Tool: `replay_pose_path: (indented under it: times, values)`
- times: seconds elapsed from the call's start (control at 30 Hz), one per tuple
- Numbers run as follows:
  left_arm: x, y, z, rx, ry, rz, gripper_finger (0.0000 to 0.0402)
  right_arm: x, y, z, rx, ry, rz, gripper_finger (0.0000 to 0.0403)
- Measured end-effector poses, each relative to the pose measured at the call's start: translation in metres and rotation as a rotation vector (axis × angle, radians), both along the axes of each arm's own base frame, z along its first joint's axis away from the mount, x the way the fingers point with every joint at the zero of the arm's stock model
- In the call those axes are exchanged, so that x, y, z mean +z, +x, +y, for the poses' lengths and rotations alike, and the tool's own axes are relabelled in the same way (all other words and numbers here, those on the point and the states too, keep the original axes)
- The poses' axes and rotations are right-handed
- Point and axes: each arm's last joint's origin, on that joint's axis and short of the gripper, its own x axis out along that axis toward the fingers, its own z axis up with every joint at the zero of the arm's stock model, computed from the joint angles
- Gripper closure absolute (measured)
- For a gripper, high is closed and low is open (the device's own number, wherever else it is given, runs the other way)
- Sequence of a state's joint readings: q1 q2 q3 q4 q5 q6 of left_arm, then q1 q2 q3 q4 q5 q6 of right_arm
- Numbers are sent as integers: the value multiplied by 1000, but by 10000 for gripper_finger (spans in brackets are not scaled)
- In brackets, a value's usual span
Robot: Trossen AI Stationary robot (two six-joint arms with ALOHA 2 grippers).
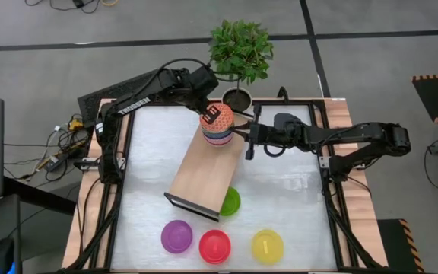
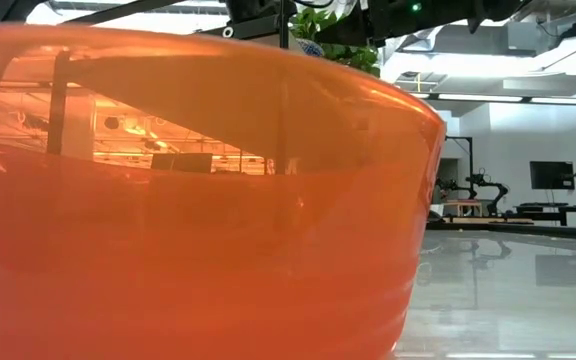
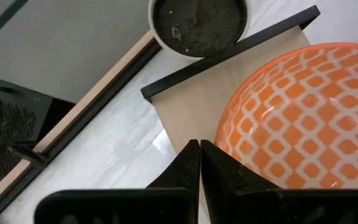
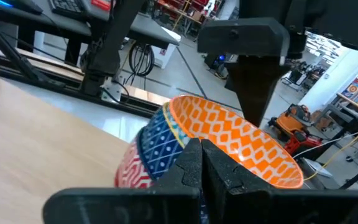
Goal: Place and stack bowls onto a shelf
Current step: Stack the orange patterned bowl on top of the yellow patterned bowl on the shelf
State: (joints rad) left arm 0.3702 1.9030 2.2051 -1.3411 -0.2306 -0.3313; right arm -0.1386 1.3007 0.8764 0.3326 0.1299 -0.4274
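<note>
On the shelf [image 1: 202, 173], an orange patterned bowl [image 1: 218, 118] nests atop a 3-bowl stack between both fully closed, empty jaws, left gripper [image 1: 204, 114] and right gripper [image 1: 243, 135] just beside it.

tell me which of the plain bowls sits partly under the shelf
The green bowl: it peeks out from under the shelf's near corner, while the purple, red and yellow bowls sit apart on open tabletop.
</note>
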Motion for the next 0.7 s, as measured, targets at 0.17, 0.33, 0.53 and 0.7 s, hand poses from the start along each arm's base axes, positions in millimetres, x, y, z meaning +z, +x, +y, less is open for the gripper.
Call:
replay_pose_path:
  times: [0.17, 0.33, 0.53, 0.7]
  values:
    - [0, 0, 0, -1, -1, 0, 401, -6, 2, -1, 3, 17, 29, 383]
    - [0, 0, 0, -4, -4, -2, 401, -9, 3, 3, 22, 21, 64, 383]
    - [0, 0, 0, -4, -5, -2, 401, -10, 2, 2, 20, 23, 73, 383]
    - [0, 0, 0, -5, -5, -2, 401, -11, 2, 2, 20, 24, 83, 383]
